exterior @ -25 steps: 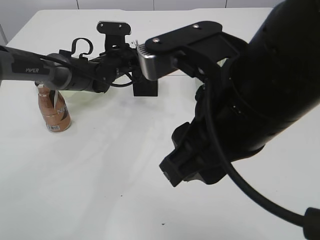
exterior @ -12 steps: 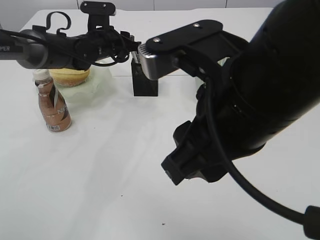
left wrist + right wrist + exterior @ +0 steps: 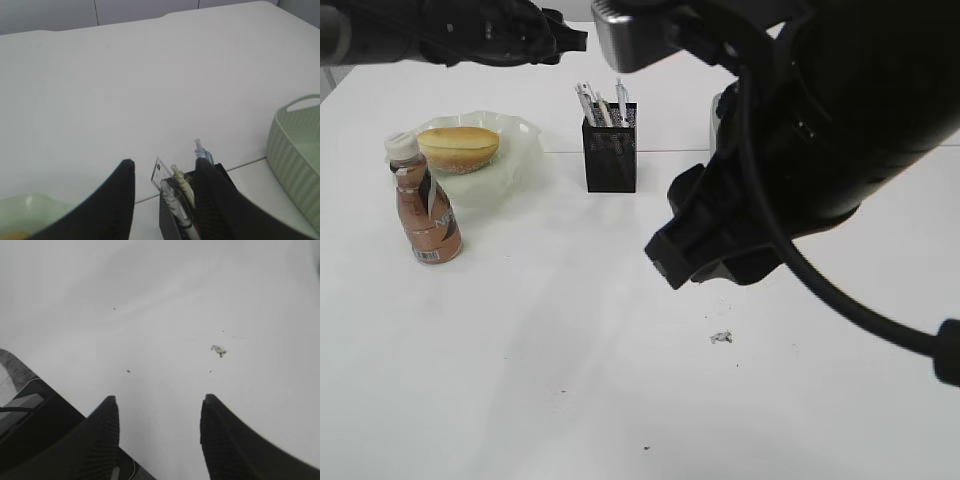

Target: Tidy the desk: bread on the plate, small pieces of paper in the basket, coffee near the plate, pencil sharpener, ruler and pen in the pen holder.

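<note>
Tidying looks nearly done: both jaws part-open and empty, one paper scrap (image 3: pixel 721 337) left on the near bench (image 3: pixel 520 380), outside the basket (image 3: pixel 295 150).

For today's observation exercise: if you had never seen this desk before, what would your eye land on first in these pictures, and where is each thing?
The huge black right arm fills the right of the exterior view. Behind it, mid-table, stands a black mesh pen holder with pens sticking out. At far left a bread roll lies on a pale green plate, a brown coffee bottle standing just in front, and one small paper scrap lies on the bare table.
</note>
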### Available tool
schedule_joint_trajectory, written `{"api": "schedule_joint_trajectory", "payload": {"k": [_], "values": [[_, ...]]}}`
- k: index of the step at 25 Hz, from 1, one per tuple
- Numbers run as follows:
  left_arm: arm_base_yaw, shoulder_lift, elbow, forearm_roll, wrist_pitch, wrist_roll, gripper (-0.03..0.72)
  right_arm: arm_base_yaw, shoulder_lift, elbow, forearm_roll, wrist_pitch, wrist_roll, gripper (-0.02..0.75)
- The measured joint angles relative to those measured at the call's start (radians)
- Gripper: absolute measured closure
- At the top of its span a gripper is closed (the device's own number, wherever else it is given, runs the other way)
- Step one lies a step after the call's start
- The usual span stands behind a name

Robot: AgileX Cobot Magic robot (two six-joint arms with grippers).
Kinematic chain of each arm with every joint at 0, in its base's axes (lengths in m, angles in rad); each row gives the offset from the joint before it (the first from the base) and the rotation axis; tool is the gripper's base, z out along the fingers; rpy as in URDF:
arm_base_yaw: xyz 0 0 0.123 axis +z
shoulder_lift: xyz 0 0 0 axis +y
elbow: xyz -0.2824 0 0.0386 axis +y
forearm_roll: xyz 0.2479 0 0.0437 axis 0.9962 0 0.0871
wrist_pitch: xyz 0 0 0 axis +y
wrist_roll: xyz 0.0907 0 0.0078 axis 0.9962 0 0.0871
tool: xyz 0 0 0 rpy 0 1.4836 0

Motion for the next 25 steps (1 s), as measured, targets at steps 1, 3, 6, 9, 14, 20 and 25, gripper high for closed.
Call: {"api": "schedule_joint_trajectory", "payload": {"k": [1, 3, 6, 9, 14, 20, 25], "values": [[0.0, -0.024, 0.0, 0.0, 0.043, 0.0, 0.394, 0.0, 0.0, -0.004, -0.013, 0.004, 0.0, 0.354], [0.0, -0.07, 0.0, 0.0, 0.121, 0.0, 0.396, 0.0, 0.0, -0.008, -0.027, 0.012, 0.002, 0.354], [0.0, -0.157, 0.0, 0.044, 0.221, 0.0, 0.397, 0.0, 0.0, -0.008, -0.029, 0.019, 0.016, 0.354], [0.0, -0.249, 0.0, 0.102, 0.309, 0.0, 0.397, 0.0, 0.0, -0.012, -0.029, 0.034, 0.05, 0.354], [0.0, -0.397, 0.0, 0.125, 0.501, 0.0, 0.397, 0.0, 0.0, -0.042, -0.031, 0.091, 0.061, 0.354], [0.0, -0.541, 0.0, 0.125, 0.78, 0.0, 0.397, 0.0, 0.0, -0.124, -0.033, 0.122, 0.061, 0.354], [0.0, -0.662, 0.0, 0.125, 0.934, 0.013, 0.398, 0.0, 0.0, -0.208, -0.033, 0.127, 0.052, 0.354]]}}
